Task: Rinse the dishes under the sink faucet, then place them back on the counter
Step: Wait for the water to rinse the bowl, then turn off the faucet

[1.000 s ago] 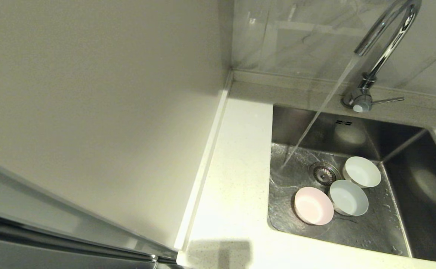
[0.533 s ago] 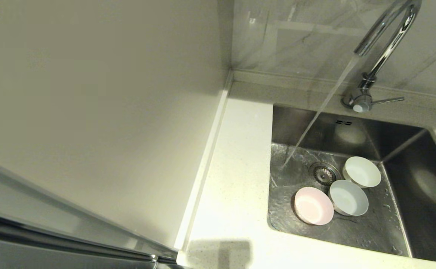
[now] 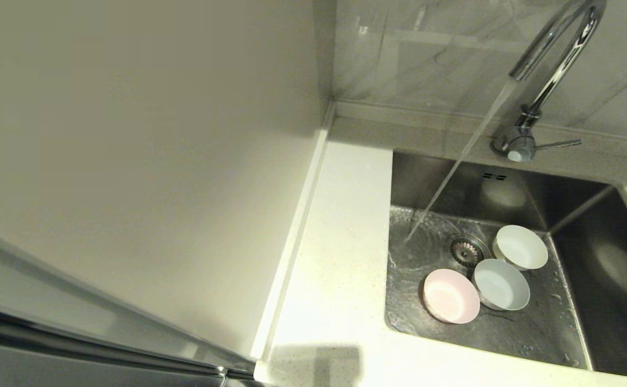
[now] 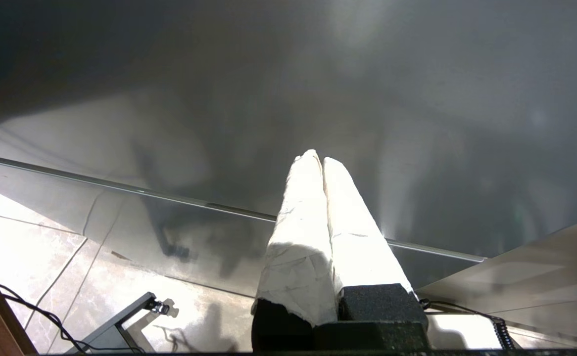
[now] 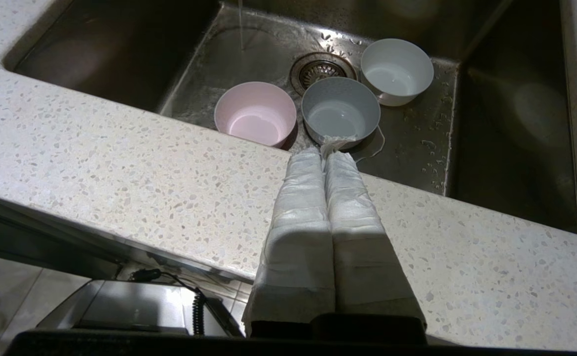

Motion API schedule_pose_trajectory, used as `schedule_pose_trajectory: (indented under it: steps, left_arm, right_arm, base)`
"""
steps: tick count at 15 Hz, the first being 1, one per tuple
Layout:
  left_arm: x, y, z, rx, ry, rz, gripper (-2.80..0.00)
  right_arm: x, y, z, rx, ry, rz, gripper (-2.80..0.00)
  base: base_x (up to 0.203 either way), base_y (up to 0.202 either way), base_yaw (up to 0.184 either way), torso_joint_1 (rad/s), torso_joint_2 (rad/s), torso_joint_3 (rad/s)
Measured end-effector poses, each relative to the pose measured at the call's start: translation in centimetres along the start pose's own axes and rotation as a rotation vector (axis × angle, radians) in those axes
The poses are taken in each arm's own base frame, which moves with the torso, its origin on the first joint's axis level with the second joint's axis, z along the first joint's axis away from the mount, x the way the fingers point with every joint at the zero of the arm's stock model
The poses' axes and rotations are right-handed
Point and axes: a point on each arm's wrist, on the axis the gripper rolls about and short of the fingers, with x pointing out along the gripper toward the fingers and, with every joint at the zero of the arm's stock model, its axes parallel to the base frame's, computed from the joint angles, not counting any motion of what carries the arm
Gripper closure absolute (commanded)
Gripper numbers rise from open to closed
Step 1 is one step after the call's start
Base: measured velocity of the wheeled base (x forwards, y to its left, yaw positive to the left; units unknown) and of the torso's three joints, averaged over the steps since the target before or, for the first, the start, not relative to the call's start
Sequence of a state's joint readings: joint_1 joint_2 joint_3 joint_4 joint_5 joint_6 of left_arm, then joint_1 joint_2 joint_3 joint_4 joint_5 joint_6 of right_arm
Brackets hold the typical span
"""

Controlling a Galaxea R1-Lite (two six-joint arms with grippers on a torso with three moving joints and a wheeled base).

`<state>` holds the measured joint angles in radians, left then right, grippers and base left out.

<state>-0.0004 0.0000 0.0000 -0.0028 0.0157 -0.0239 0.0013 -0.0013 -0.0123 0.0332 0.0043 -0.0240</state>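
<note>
Three small bowls are sitting at the bottom of the sink (image 3: 588,269), which is sunk into the speckled off-white counter (image 3: 340,258) stretching along its left and near edges. Rising behind the basin, the chrome faucet (image 3: 555,64) is pouring a steady stream of water (image 3: 453,172) that is landing on the steel floor just left of the round drain (image 3: 467,250), not on any dish. Clustering around that drain, the grey-white bowl (image 3: 521,246) is lying to its right, the blue-grey bowl (image 3: 501,284) just in front of it, and the pink bowl (image 3: 450,295) nearest the counter's left side, each upright. Hanging above the counter's front edge, the right gripper (image 5: 324,154) is pressing its wrapped fingers together on nothing. Further off, facing a dark glossy panel, the left gripper (image 4: 322,159) is doing likewise, fingers touching and empty.
</note>
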Motion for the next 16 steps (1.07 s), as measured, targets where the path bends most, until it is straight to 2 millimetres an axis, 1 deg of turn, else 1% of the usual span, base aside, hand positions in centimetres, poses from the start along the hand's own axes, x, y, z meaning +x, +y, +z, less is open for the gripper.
schedule_pose_trajectory:
  steps: [6, 9, 11, 12, 14, 15, 16]
  left_arm:
    - [0.0, 0.0, 0.0, 0.000, 0.000, 0.000, 0.00]
    - [0.0, 0.0, 0.0, -0.001, 0.000, 0.000, 0.00]
    - [0.0, 0.0, 0.0, 0.000, 0.000, 0.000, 0.00]
    - [0.0, 0.0, 0.0, 0.000, 0.000, -0.001, 0.00]
    - [0.0, 0.0, 0.0, 0.000, 0.000, -0.001, 0.00]
    - [0.0, 0.0, 0.0, 0.000, 0.000, -0.001, 0.00]
    - [0.0, 0.0, 0.0, 0.000, 0.000, -0.001, 0.00]
  right_arm:
    - [0.0, 0.0, 0.0, 0.000, 0.000, 0.000, 0.00]
    - [0.0, 0.0, 0.0, -0.031, -0.011, 0.003, 0.00]
    - [0.0, 0.0, 0.5, -0.037, -0.010, 0.001, 0.00]
    - [0.0, 0.0, 1.2, -0.033, -0.004, 0.000, 0.00]
    - [0.6, -0.1, 4.0, 0.005, 0.032, -0.010, 0.00]
    - [1.4, -0.1, 6.2, 0.041, 0.057, -0.024, 0.00]
    - [2.6, -0.2, 8.8, 0.089, 0.081, -0.046, 0.00]
  base:
    - [0.000, 0.000, 0.000, 0.000, 0.00, 0.000]
    - [0.000, 0.000, 0.000, 0.000, 0.00, 0.000]
    - [0.000, 0.000, 0.000, 0.000, 0.00, 0.000]
    - [0.000, 0.000, 0.000, 0.000, 0.00, 0.000]
    - [0.000, 0.000, 0.000, 0.000, 0.00, 0.000]
    - [0.000, 0.000, 0.000, 0.000, 0.00, 0.000]
    - [0.000, 0.000, 0.000, 0.000, 0.00, 0.000]
